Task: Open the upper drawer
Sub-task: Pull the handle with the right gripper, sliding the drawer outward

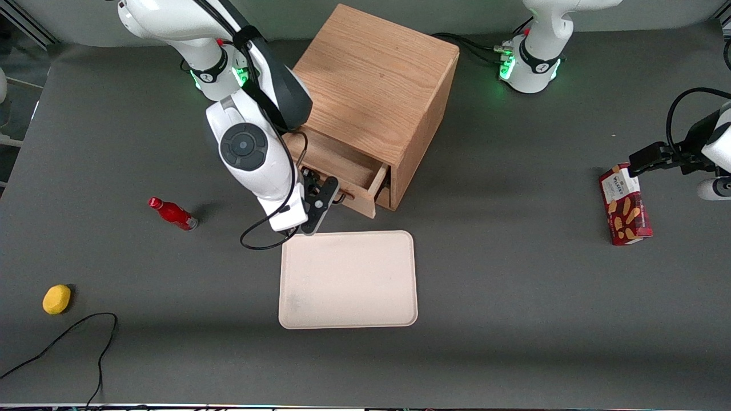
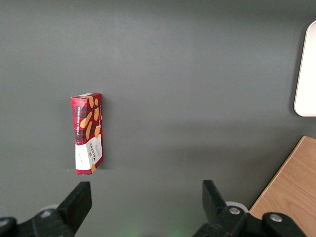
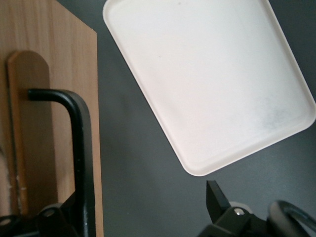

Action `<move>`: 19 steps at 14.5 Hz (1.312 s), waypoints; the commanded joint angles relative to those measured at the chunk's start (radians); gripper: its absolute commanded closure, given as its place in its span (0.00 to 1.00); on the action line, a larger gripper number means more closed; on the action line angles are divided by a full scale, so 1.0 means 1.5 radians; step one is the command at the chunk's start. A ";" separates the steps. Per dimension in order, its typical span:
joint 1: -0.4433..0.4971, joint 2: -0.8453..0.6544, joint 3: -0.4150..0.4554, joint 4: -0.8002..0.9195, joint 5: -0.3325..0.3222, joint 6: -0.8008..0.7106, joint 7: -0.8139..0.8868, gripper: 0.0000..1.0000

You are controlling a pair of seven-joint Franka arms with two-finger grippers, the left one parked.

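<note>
The light-oak cube cabinet (image 1: 377,85) stands at the middle of the table. Its upper drawer (image 1: 342,165) is pulled partly out toward the front camera, and its inside shows. My right gripper (image 1: 320,200) is at the drawer's front face, just above the tray's rim. In the right wrist view the black bar handle (image 3: 79,148) runs along the oak drawer front (image 3: 34,123), and my gripper (image 3: 143,197) is open wide. One finger sits at the handle and is mostly hidden by it. The other fingertip (image 3: 215,195) is over bare table. The lowermost drawer is mostly hidden.
A cream tray (image 1: 348,279) lies on the table in front of the drawer; it also shows in the right wrist view (image 3: 207,79). A red bottle (image 1: 171,213), a yellow lemon (image 1: 56,299) and a black cable (image 1: 68,337) lie toward the working arm's end. A red biscuit box (image 1: 625,205) lies toward the parked arm's end.
</note>
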 commanded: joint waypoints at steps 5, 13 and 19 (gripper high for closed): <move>-0.021 0.035 0.002 0.057 -0.007 -0.035 -0.022 0.00; -0.036 0.058 0.003 0.100 -0.006 -0.054 -0.046 0.00; -0.058 0.080 0.002 0.143 0.000 -0.073 -0.054 0.00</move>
